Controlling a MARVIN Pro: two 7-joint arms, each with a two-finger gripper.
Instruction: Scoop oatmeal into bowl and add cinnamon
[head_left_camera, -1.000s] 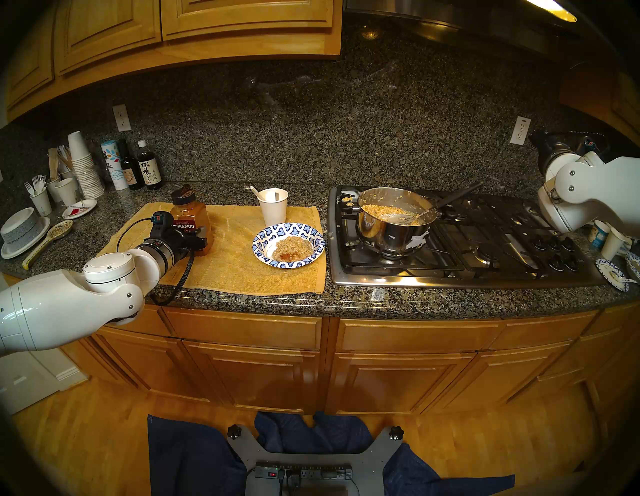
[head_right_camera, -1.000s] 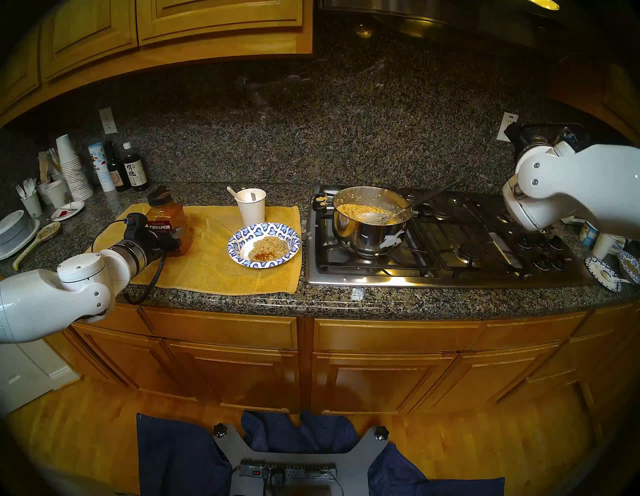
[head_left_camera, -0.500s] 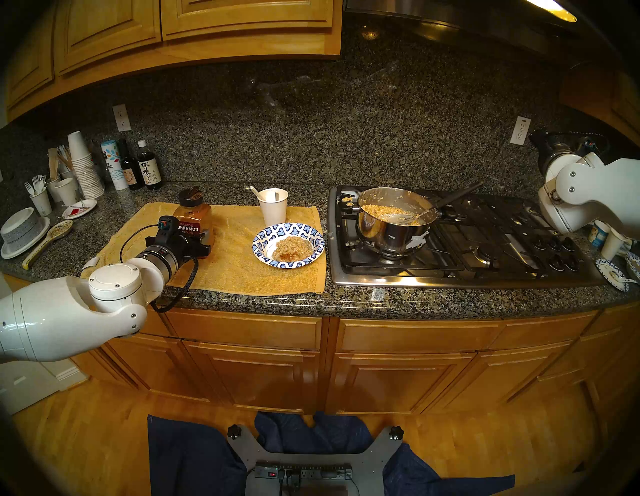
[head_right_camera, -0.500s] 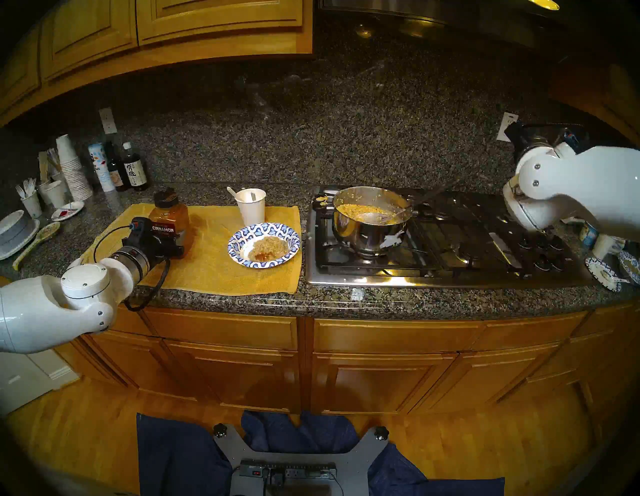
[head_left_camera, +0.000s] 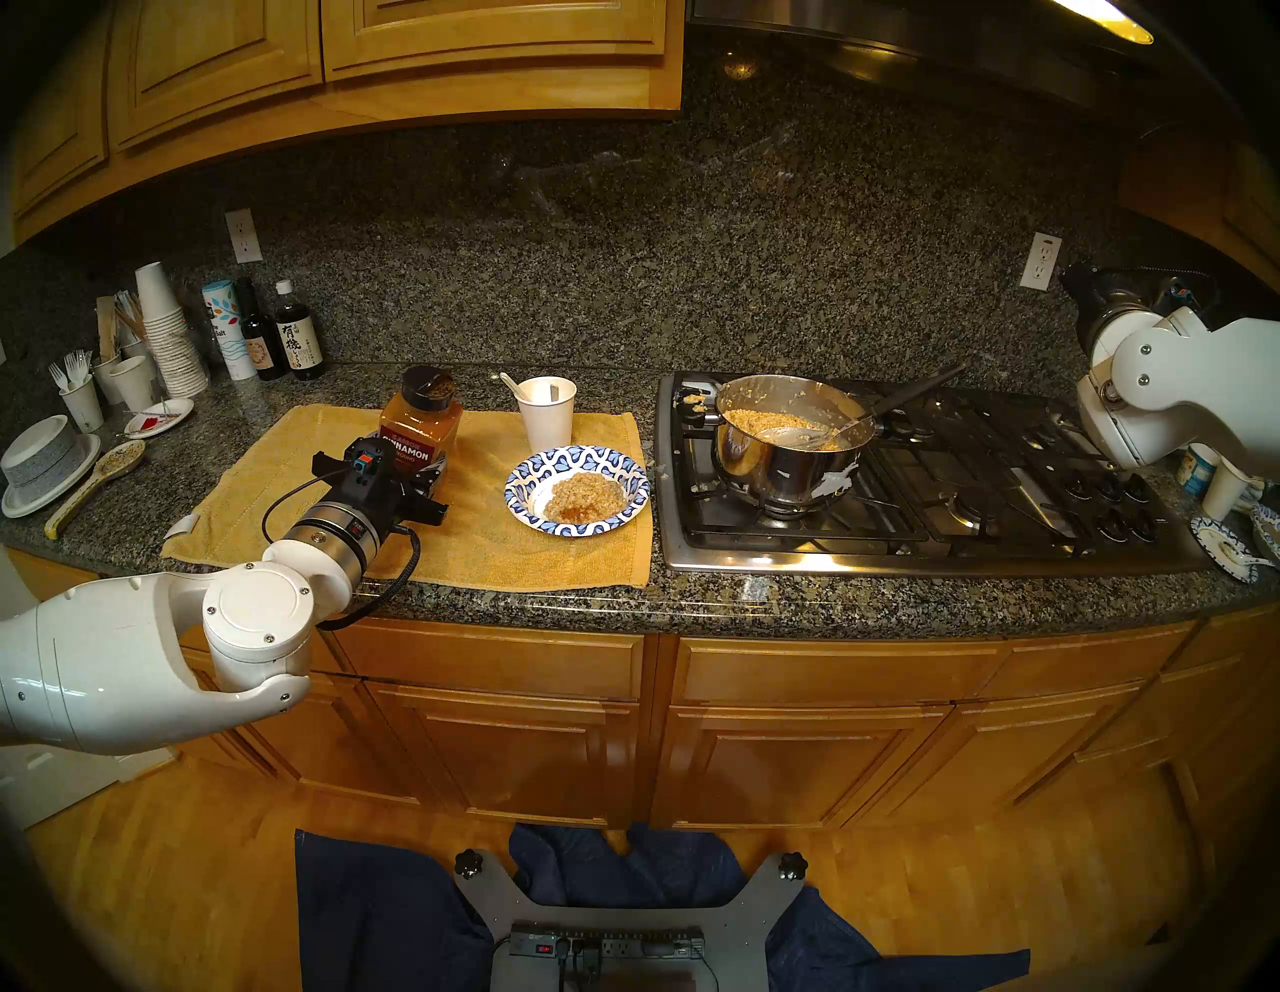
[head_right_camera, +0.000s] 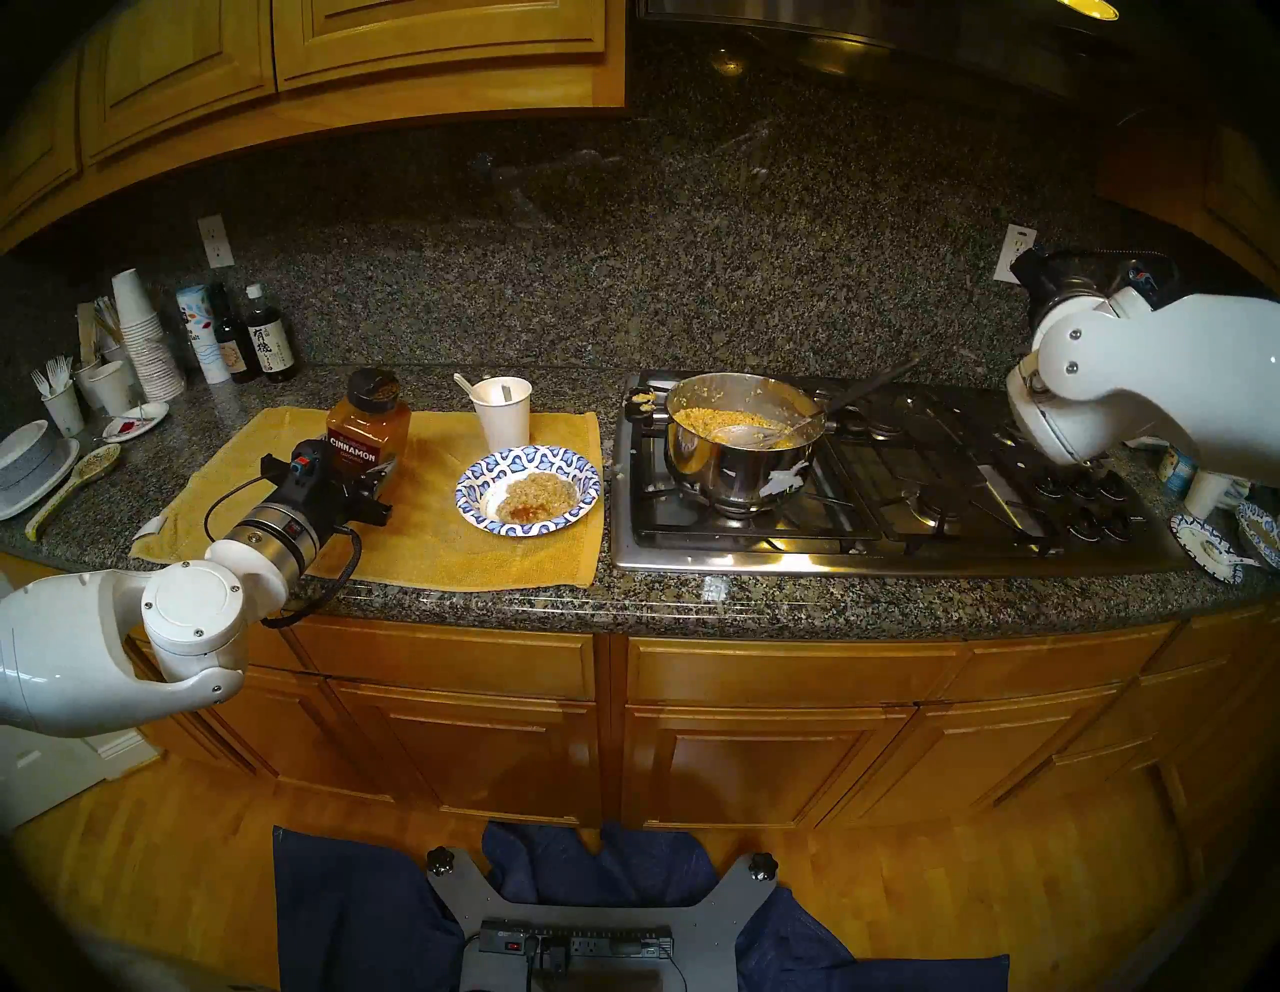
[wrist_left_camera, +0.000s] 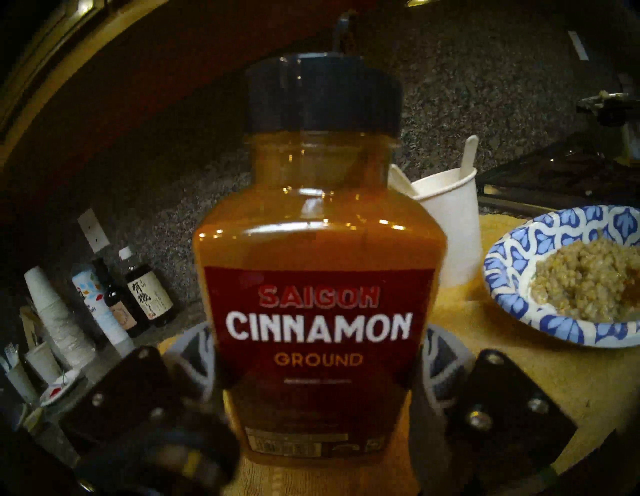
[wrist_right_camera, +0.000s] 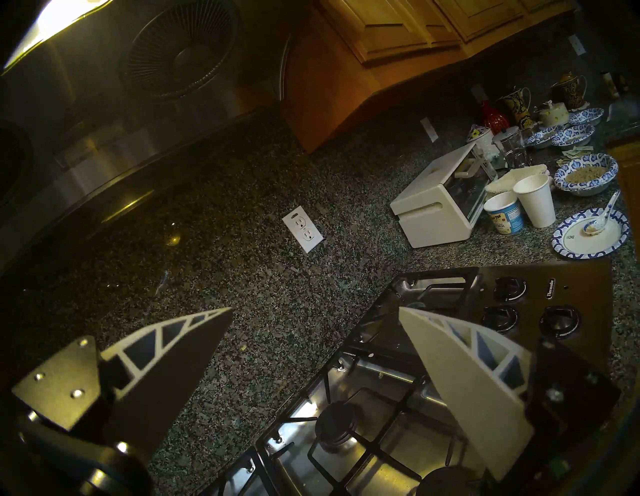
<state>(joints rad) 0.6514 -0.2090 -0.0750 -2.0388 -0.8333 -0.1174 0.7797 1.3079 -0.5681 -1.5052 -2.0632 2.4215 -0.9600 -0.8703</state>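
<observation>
The left gripper (head_left_camera: 424, 478) has its jaws clamped on the lower sides of the tall clear plastic jar of orange-brown cinnamon (head_left_camera: 420, 424), black-capped and dark-red-labelled, holding it upright over the yellow cloth towel (head_left_camera: 485, 547) spread on the speckled granite counter (head_left_camera: 762, 599). In the left wrist view the jar (wrist_left_camera: 317, 273) fills the middle, one finger pressed to each side of the label.

Just right of the jar on the towel sits the shallow paper bowl with the blue-and-white wavy rim (head_left_camera: 526, 478); a lumpy tan heap of oatmeal (head_left_camera: 583, 495) lies in it, with a brown patch on the near edge of the heap. A white paper cup (head_left_camera: 547, 414) with utensils in it stands behind the bowl.

On the steel gas cooktop (head_left_camera: 900, 547) a shiny saucepan (head_left_camera: 783, 461) holds more oatmeal and a metal spoon.

The right gripper (wrist_right_camera: 313, 346) is raised off at the far right, above the cooktop's knobs, its jaws spread wide and empty.
</observation>
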